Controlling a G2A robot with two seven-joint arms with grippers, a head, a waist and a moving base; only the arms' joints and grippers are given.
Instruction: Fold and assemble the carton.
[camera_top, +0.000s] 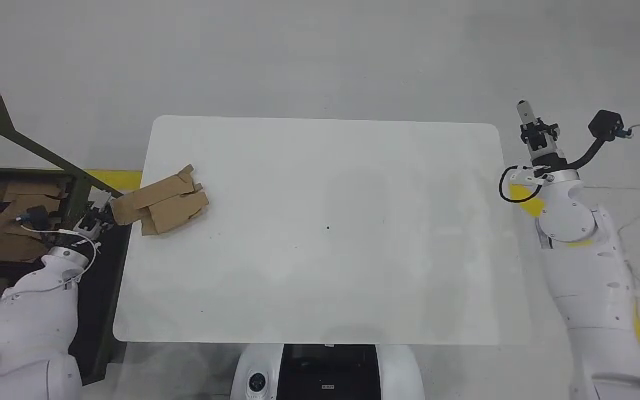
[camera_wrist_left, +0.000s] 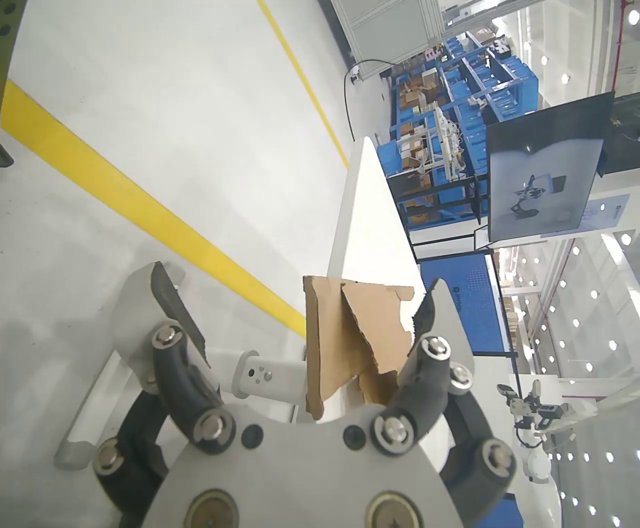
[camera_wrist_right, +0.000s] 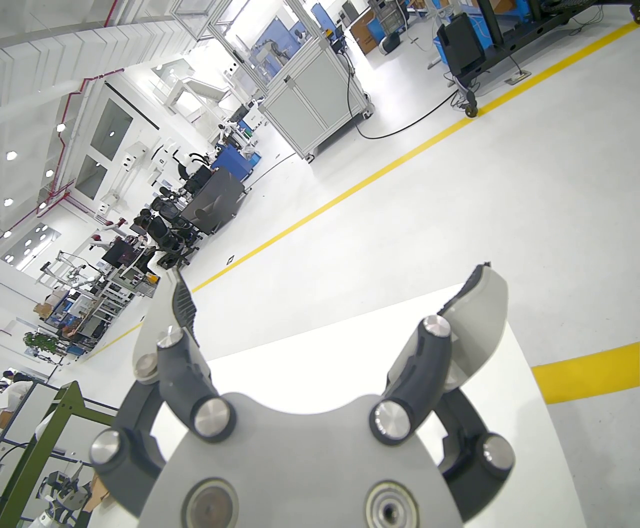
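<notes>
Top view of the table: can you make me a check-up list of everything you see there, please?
Surface: white table, rounded corners.
Job's things: brown carton, still flat, hanging over the table's left edge.
Clutter: nothing seen.
Tools: left tool open around the carton's overhanging end; right tool open, holding nothing, beside the table's far right corner.
Cables: black cable looped at the right arm's wrist.
Surroundings: stack of flat cardboard left of the table; yellow floor lines.
</notes>
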